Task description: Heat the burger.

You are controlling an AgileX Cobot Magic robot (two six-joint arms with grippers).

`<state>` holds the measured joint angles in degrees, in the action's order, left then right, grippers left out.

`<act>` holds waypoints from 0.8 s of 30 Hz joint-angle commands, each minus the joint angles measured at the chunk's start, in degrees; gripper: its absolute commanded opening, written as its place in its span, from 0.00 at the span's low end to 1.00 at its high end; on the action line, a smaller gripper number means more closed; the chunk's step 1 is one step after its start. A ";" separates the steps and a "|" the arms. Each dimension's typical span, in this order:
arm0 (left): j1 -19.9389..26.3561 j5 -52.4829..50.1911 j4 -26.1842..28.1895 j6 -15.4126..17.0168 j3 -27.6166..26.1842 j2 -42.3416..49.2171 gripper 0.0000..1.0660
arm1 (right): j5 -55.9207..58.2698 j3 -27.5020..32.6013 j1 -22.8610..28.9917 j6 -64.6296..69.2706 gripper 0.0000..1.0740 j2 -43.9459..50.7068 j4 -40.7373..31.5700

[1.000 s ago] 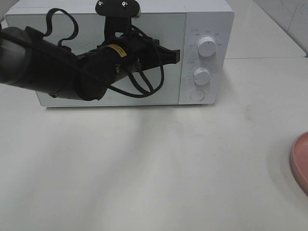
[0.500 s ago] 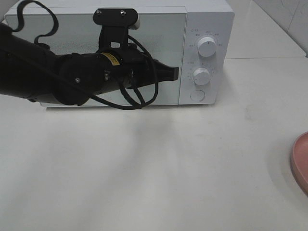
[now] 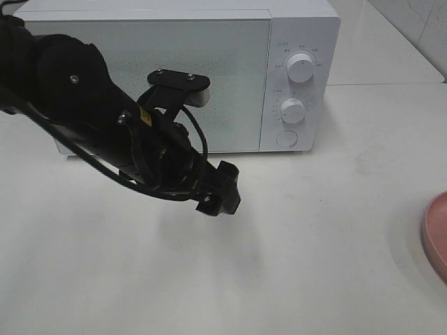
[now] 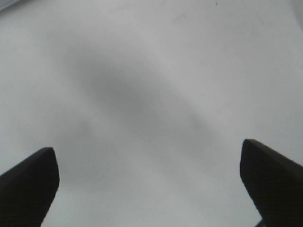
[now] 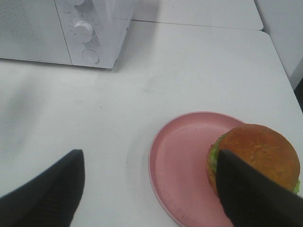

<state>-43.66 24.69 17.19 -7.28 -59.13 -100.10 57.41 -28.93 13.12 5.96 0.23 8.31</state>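
The burger [image 5: 258,156], with a glossy brown bun and green lettuce, sits on the right side of a pink plate [image 5: 182,165] on the white table. My right gripper [image 5: 151,196] hovers open above the plate; one of its dark fingers [image 5: 255,198] overlaps the burger's near edge, and nothing is held. The burger is out of the exterior view, where only the plate's rim [image 3: 436,237] shows at the right edge. My left gripper [image 3: 222,192] hangs over the table in front of the white microwave [image 3: 307,42]. Its jaws stand wide apart and empty, as the left gripper [image 4: 151,184] shows over bare tabletop.
The microwave's door [image 3: 209,77] is closed, with two knobs and a round button [image 3: 286,138] on its right panel. The microwave [image 5: 71,28] also shows at the far corner of the right wrist view. The table's edge [image 5: 279,56] runs along the right side there.
My left arm has swung down and away from the microwave door's right edge toward the table in front of it. Its jaws have gone from shut to wide open.
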 commanded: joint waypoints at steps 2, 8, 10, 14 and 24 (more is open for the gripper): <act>-0.06 8.37 -5.73 0.69 0.29 3.04 0.94 | -0.34 0.40 -0.40 -0.46 0.70 1.66 0.00; 4.35 20.00 -7.91 5.50 0.29 8.37 0.93 | -0.34 0.40 -0.40 -0.46 0.70 1.66 0.00; 7.05 22.40 -7.79 6.07 0.29 9.68 0.93 | -0.34 0.40 -0.40 -0.46 0.70 1.66 0.00; 15.87 29.74 -7.68 6.65 0.29 13.01 0.93 | -0.34 0.40 -0.40 -0.46 0.70 1.66 0.00; 32.09 40.11 -7.68 6.65 0.29 19.42 0.93 | -0.34 0.40 -0.40 -0.46 0.70 1.66 0.00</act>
<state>-15.36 62.05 9.40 -1.03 -59.13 -82.79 57.41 -28.93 13.12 5.96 0.23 8.31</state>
